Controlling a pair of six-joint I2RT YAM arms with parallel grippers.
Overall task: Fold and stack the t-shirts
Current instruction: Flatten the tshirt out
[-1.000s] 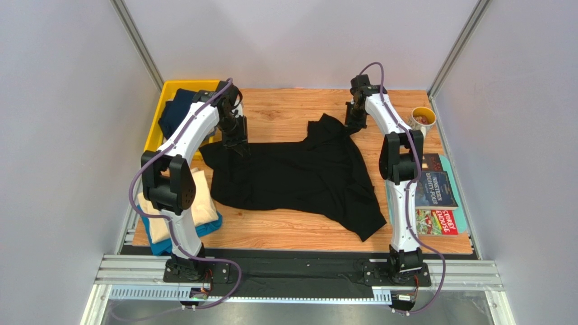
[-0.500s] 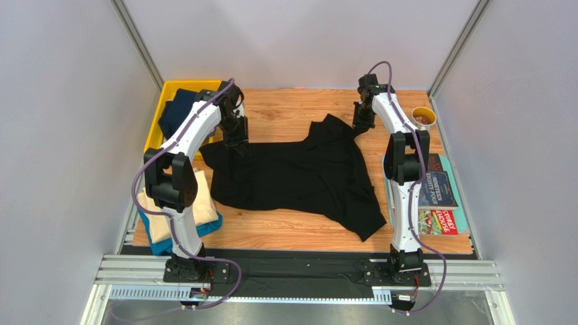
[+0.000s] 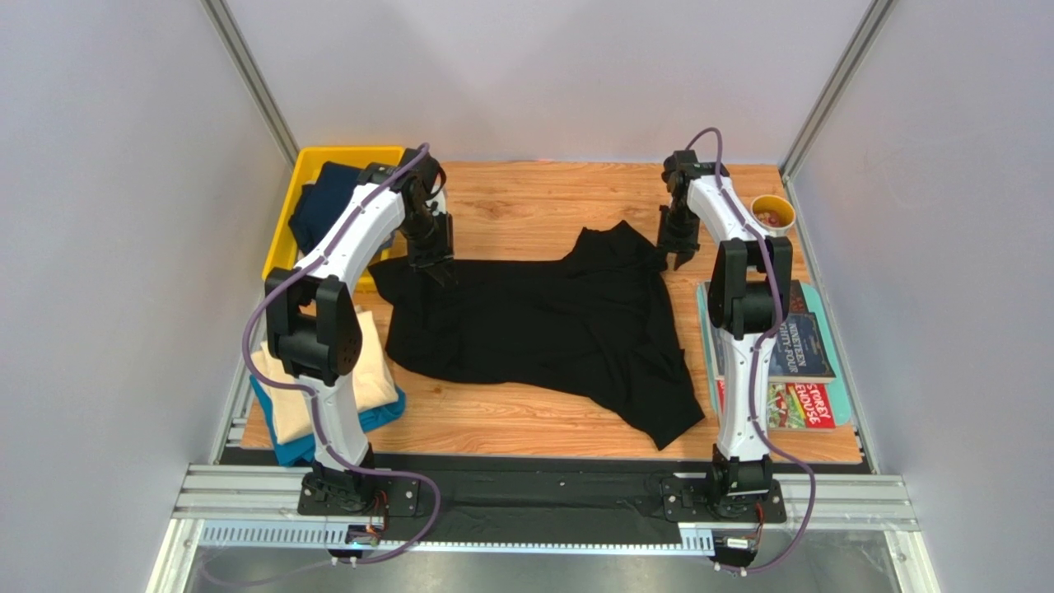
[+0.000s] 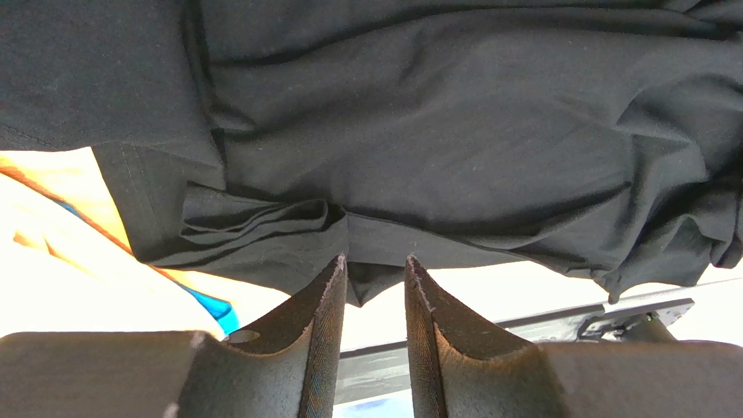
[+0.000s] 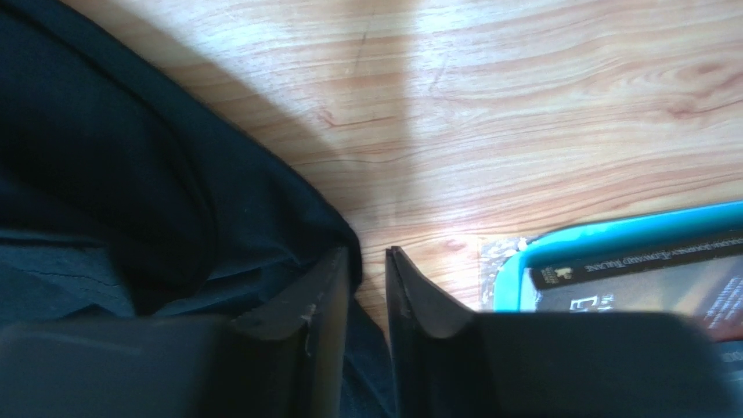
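Across the counter, our left hand hovers part open over the black t-shirt and our right hand opens at its edge. Limp, light cloth, we judge; grip corners.

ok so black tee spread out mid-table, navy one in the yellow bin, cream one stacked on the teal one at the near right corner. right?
Wrong side. The top external view shows the cream t-shirt on the teal t-shirt at the near left corner. The black t-shirt spread mid-table and the navy t-shirt in the yellow bin are as you said.
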